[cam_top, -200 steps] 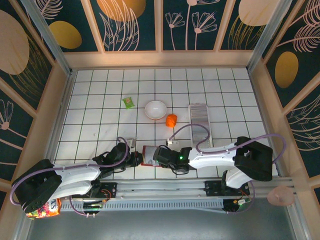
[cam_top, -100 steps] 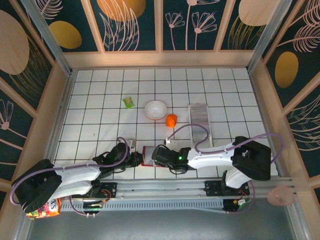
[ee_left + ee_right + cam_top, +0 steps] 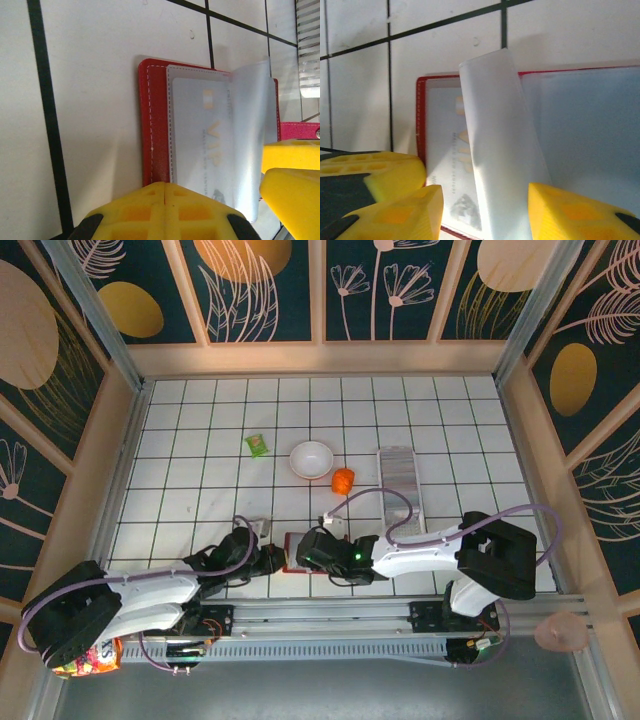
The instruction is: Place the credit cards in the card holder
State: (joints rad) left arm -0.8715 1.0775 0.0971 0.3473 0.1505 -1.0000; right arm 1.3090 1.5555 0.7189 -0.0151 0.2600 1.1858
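The card holder [image 3: 155, 140] lies open on the tiles, dark red with clear sleeves; a pale credit card [image 3: 200, 135] marked VIP sits in the left sleeve. My left gripper [image 3: 165, 210] is shut, its tip resting over the holder's near red edge [image 3: 289, 560]. My right gripper [image 3: 485, 215] is open, and a raised clear sleeve leaf [image 3: 500, 150] stands between its fingers without being pinched. From above, both grippers meet at the holder: left gripper [image 3: 271, 560], right gripper [image 3: 303, 552]. More credit cards [image 3: 399, 480] form a ribbed silvery row in a clear tray at the back right.
A white bowl [image 3: 312, 459], an orange object [image 3: 343, 480] and a green packet [image 3: 258, 445] lie in the middle of the table. A snack bag [image 3: 85, 655] sits by the left arm's base. Wooden walls border the tiled surface.
My right gripper has slid left over the holder and its jaws stand wider apart. The left gripper has stayed shut in place.
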